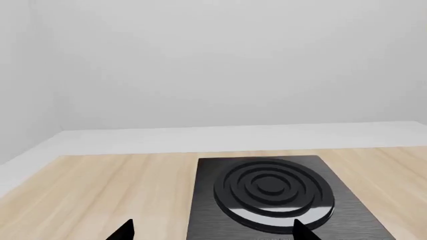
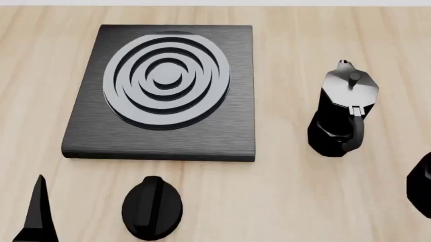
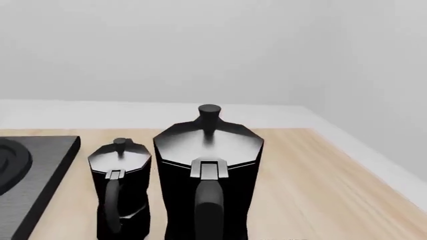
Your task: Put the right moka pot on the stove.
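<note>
The right moka pot (image 3: 208, 175) fills the middle of the right wrist view, seen from its handle side; it is black and faceted, with a shiny grey octagonal lid, a small dark knob on top and a black handle running down from a grey hinge piece; it stands upright on the pale wooden desk (image 2: 296, 191). In the head view only a dark sliver of it (image 2: 421, 191) shows at the right edge, nearer the robot than its twin. The twin moka pot (image 2: 342, 117) stands upright on the desk, just beside the stove's right side but apart from it; in the right wrist view it (image 3: 121, 187) sits between the stove's edge and the right moka pot.

The stove (image 2: 168, 136) is a flat black slab with rounded corners and raised concentric rings; nothing stands on it. A small round black knob (image 2: 152, 206) lies on the desk near its closer edge.

The left tool (image 1: 212, 231) shows two dark fingertips held well apart above the desk, near the stove; the right tool is not visible in any view, so I cannot tell its state.
</note>
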Motion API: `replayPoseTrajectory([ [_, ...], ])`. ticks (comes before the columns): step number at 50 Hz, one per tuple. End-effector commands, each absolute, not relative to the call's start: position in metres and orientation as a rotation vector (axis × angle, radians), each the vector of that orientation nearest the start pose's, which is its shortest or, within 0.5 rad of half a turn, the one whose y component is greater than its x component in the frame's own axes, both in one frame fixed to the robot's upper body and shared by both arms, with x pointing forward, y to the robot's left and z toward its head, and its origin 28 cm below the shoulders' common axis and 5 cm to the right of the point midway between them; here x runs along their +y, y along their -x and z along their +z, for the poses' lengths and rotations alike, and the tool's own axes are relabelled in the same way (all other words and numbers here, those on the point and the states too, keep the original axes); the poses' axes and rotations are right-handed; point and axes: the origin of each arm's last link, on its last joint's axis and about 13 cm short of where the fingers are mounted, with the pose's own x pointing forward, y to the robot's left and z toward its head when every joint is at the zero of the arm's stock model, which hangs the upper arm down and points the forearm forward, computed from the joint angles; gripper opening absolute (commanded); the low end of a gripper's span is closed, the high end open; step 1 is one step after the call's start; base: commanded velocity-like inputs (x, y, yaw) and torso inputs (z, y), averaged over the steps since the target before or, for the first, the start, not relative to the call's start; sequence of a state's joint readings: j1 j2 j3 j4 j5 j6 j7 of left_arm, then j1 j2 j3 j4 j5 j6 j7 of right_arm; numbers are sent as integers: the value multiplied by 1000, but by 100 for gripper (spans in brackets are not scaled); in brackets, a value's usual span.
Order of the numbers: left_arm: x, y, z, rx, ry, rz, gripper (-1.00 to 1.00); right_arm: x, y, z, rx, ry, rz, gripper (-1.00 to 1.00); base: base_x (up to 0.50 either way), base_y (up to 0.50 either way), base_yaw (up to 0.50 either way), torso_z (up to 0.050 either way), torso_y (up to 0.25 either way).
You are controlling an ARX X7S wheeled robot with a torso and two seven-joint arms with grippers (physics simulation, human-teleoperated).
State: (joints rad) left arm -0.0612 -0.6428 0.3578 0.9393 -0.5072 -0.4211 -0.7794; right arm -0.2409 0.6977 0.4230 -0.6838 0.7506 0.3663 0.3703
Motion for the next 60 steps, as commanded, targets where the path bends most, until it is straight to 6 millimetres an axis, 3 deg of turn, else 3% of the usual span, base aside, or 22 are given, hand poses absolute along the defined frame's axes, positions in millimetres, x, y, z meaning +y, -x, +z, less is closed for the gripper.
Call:
replayPoseTrajectory([
  [1,206,-150,158,-284,-34,13,100,-211,-146,163,-231,107,-172,-100,0,0,0,0,0],
  [30,206,-150,158,-284,-36,13,100,-178,-151,161,-235,138,-4,-100,0,0,0,1,1],
  [50,206,-150,159,-287,-34,9,100,-161,-165,171,-252,152,92,-100,0,0,0,0,1],
  [56,206,-150,158,-286,-33,9,100,-152,-171,163,-250,153,137,-100,0,0,0,0,0],
  [60,206,-150,158,-287,-33,8,100,-148,-176,172,-251,155,151,-100,0,0,0,0,0],
])
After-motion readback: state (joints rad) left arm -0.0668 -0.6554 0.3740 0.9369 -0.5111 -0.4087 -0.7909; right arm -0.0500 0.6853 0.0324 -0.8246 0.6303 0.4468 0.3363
